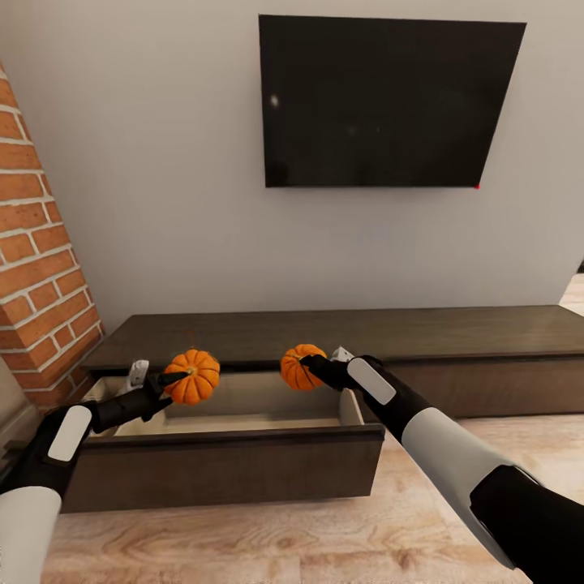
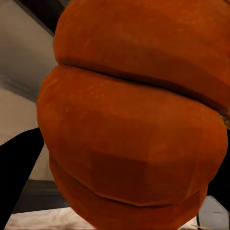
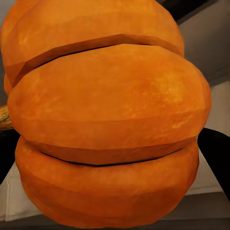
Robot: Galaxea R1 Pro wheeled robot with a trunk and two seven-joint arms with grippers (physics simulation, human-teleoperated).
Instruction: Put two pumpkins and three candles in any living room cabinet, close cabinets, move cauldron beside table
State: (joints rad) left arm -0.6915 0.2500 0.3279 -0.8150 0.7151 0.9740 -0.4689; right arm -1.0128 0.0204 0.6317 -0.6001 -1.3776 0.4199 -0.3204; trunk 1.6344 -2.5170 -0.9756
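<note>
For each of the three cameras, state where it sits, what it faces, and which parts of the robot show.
Head view: high on the robot, facing forward and down at the open cabinet under the TV; both arms show, the left gripper and right gripper each holding a pumpkin.
Left wrist view: near the left gripper, facing the left pumpkin up close; a dark finger at the edge.
Right wrist view: near the right gripper, facing the right pumpkin; a dark finger beside it.
Shared: each wrist pumpkin also appears in the head view.

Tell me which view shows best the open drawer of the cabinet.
The head view: the open drawer shows whole, pale inside, below both held pumpkins. In the left wrist view only a pale strip shows beside the pumpkin; in the right wrist view, a pale corner.
</note>
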